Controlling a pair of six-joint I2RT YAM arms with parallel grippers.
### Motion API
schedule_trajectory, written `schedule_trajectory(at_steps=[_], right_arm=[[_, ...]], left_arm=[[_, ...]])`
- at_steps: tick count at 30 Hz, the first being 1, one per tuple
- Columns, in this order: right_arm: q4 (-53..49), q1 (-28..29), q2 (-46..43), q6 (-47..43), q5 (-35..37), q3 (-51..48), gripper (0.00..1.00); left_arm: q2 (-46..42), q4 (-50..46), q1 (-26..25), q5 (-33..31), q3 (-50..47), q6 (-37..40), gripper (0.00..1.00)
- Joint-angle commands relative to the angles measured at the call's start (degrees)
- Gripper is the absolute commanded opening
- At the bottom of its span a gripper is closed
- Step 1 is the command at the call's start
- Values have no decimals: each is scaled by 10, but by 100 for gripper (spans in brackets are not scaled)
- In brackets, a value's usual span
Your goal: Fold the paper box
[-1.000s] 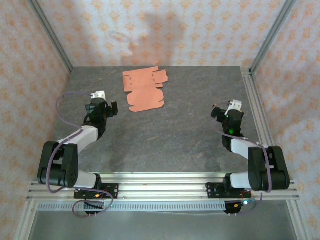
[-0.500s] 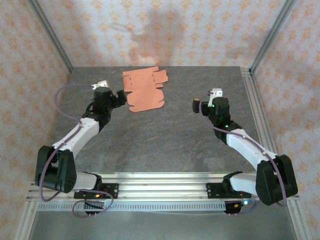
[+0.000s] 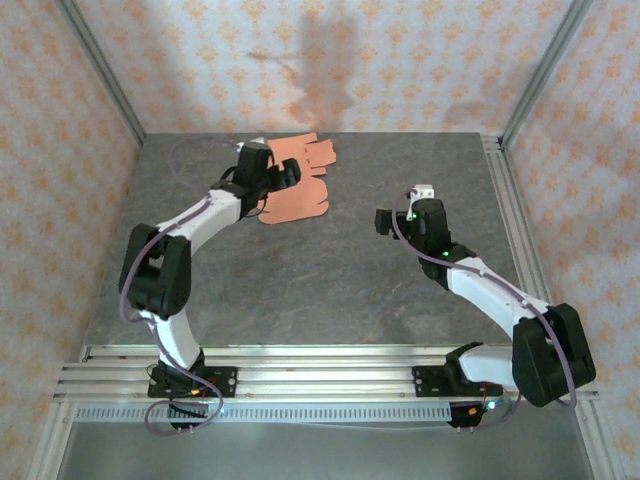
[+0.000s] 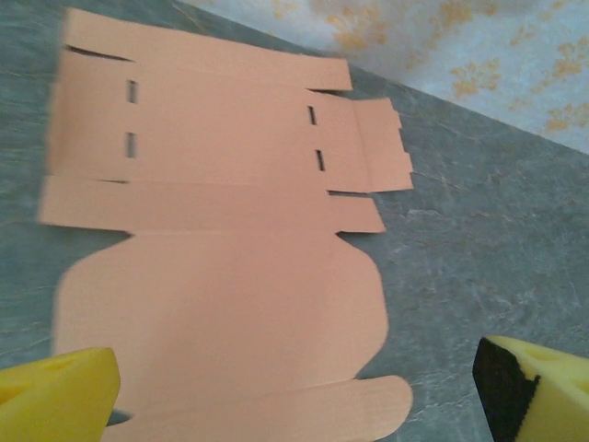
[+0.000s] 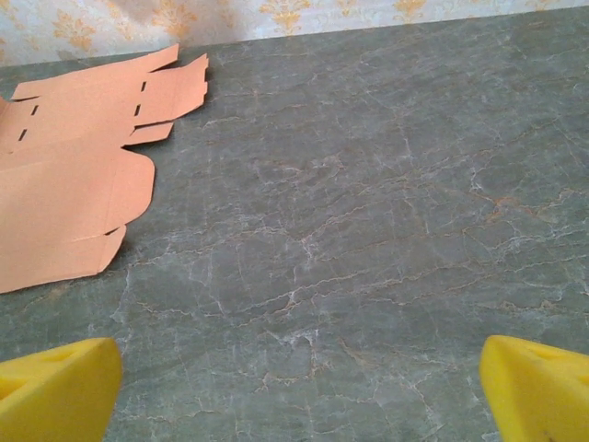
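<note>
Flat paper box (image 3: pixel 296 203); left tool (image 4: pixel 294 405) and right tool (image 5: pixel 294 387) both released
At its 9 o'clock edge the left tool could skid thin card, not lift it

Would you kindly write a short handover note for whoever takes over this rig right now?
Left gripper: open, holding nothing, at the near rounded flap of the paper box.
Right gripper: open and empty, over bare table, to the right of the card.
The paper box is a flat die-cut sheet on the far part of the table, left of centre, with every flap and tab lying flat.
Done: no fold made yet.
Left: all of it. Pin or grip the sheet, raise the walls, tuck the tabs, close the flaps.
</note>
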Motion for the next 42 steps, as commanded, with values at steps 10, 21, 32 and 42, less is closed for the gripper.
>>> schedule_trajectory(at_steps=[10,21,32,42], right_arm=[[-12,2,-26,-15,21,-29,100],[-26,1,-1,-1,24,-3,99],[1,-12,-44,20,41,-20,99],[84,-26,-85,74,-69,-67,99]], left_arm=[[195,-175,-32,-17,227,-111,100],[283,-249,-33,97,323,-209,100],[230,-236,-32,112,231,-230,100],[94,-239,-39,80,50,-203,100]])
